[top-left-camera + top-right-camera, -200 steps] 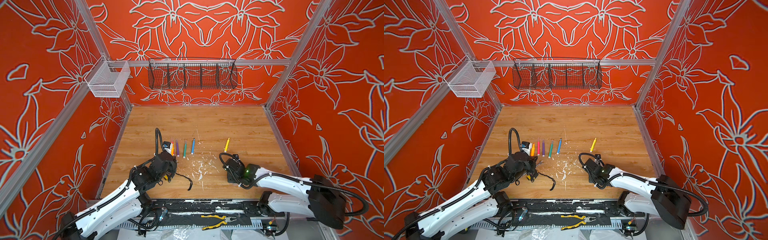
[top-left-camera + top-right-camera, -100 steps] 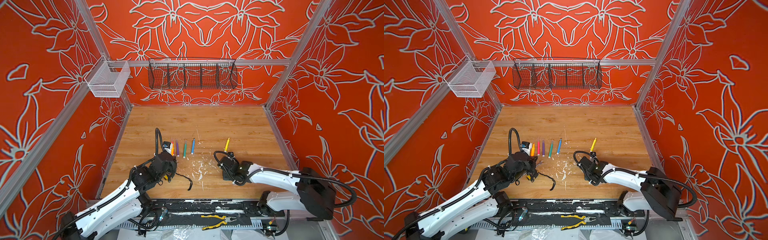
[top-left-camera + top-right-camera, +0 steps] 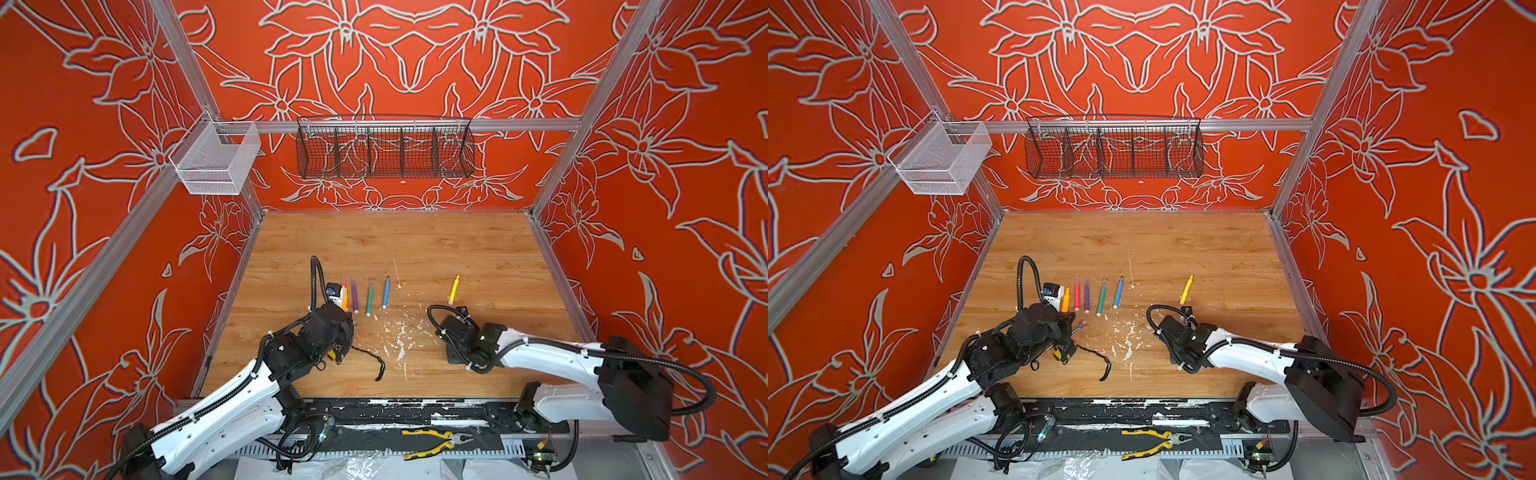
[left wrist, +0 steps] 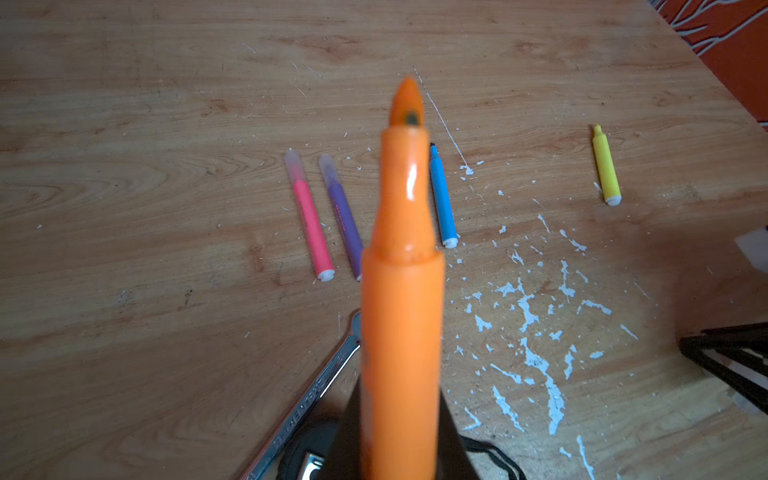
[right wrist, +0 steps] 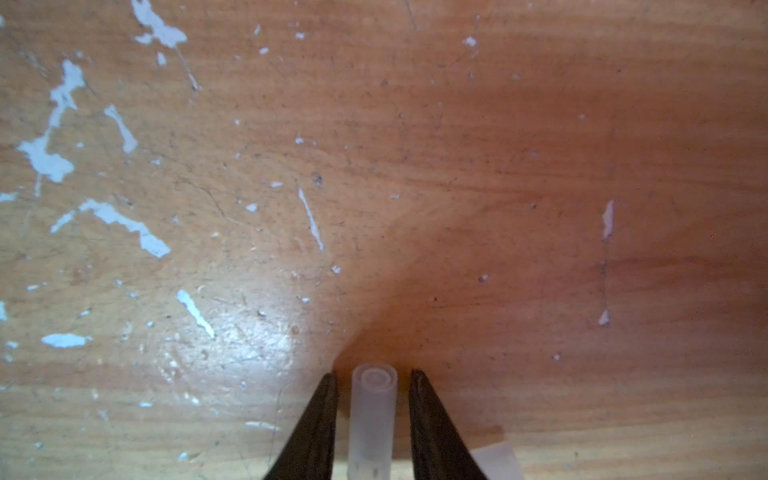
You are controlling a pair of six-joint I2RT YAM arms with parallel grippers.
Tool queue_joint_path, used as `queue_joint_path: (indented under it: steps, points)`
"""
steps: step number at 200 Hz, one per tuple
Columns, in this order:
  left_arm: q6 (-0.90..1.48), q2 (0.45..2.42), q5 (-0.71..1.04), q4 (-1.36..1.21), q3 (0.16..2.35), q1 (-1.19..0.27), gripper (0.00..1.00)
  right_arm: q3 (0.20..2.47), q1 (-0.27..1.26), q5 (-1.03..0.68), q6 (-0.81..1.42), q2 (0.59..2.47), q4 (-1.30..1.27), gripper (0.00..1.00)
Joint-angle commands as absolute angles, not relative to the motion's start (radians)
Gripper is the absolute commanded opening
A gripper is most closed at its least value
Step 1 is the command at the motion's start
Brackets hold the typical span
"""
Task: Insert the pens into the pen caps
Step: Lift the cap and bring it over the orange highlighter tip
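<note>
My left gripper (image 4: 400,440) is shut on the orange pen (image 4: 401,291), whose bare tip points away over the table. Beyond it lie the pink pen (image 4: 311,224) and the purple pen (image 4: 345,224), each with a clear pen cap over its tip, and the uncapped blue pen (image 4: 441,195) and yellow pen (image 4: 606,166). The green pen (image 3: 1101,298) shows in both top views. My right gripper (image 5: 374,376) is low over the wood. Its jaws are slightly open astride a clear pen cap (image 5: 373,411), with a thin gap on each side.
A silver wrench (image 4: 316,390) and a black cord (image 3: 370,357) lie beside my left gripper. White paint flecks (image 3: 399,336) mark the wood between the arms. A pale scrap (image 5: 496,459) lies by my right fingers. A black wire basket (image 3: 384,145) and a white mesh basket (image 3: 216,162) hang above.
My right gripper has shifted a little left and farther back over the table, then held still. The left arm and the orange pen have not moved.
</note>
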State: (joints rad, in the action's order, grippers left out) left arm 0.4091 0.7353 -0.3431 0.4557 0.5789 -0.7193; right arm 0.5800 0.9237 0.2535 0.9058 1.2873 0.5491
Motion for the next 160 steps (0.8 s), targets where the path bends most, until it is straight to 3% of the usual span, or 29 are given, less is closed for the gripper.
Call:
queue_joint_path:
  steps: [1, 24, 92, 160]
  points:
    - [0.421, 0.736, -0.349, 0.457, 0.571, -0.718, 0.0, 0.585, 0.934, 0.24, 0.928, 1.287, 0.607, 0.32]
    - [0.421, 0.737, -0.347, 0.457, 0.571, -0.718, 0.0, 0.587, 0.934, 0.248, 0.93, 1.305, 0.601, 0.32]
    - [0.404, 0.72, -0.322, 0.442, 0.568, -0.718, 0.0, 0.582, 0.936, 0.253, 0.942, 1.303, 0.583, 0.17]
    - [0.31, 0.718, -0.025, 0.27, 0.616, -0.72, 0.0, 0.659, 0.926, 0.398, 0.933, 0.983, 0.583, 0.14]
